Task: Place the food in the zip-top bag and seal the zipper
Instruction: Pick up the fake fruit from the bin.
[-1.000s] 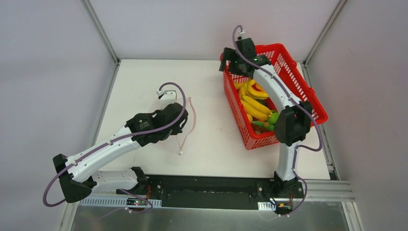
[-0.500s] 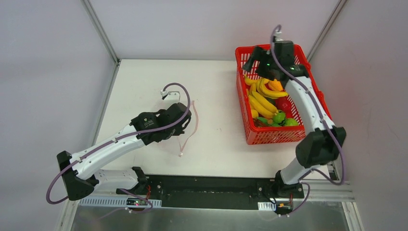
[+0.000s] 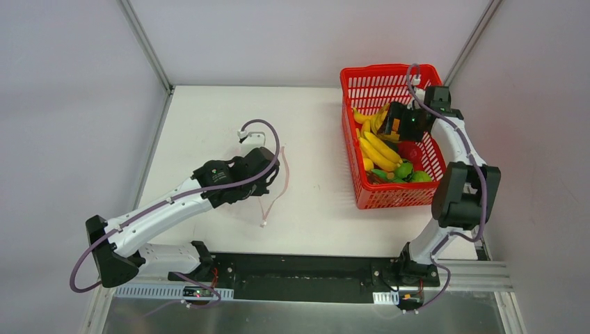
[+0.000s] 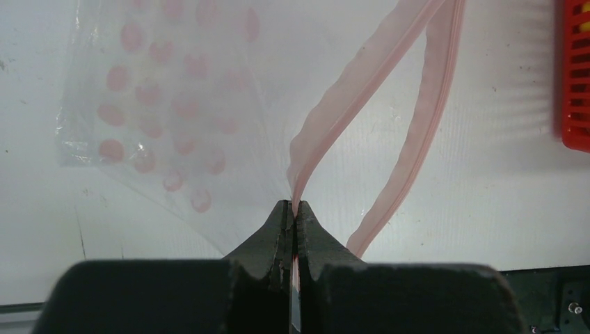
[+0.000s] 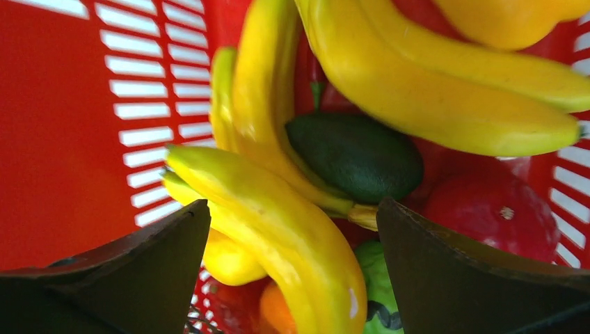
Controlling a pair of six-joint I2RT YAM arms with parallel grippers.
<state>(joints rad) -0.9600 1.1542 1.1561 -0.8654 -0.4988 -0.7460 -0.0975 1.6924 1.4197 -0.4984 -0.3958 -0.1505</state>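
Observation:
My left gripper [image 4: 293, 205] is shut on one lip of the pink zipper [image 4: 369, 69]. It lifts that lip off the table, and the other lip [image 4: 417, 146] lies flat, so the mouth gapes. The clear, pink-dotted zip-top bag [image 4: 160, 90] spreads out beyond it. From above, the left gripper [image 3: 266, 169] sits at the zipper [image 3: 280, 182], mid-table. The food [image 3: 379, 147] is piled in the red basket [image 3: 393, 198]. My right gripper [image 5: 292, 203] is open, down in the basket, with its fingers either side of a yellow banana [image 5: 278, 229] and not touching it.
A dark green piece [image 5: 355, 153], a red piece [image 5: 487, 209] and more bananas [image 5: 445, 104] crowd around the right gripper [image 3: 395, 125]. The basket wall [image 5: 56, 139] stands close on its left. The basket's edge [image 4: 574, 69] shows right of the bag.
The right arm has swung from the basket's far left corner to its right side and dropped the gripper among the fruit. The basket has turned square. The left gripper has shifted slightly right with the zipper.

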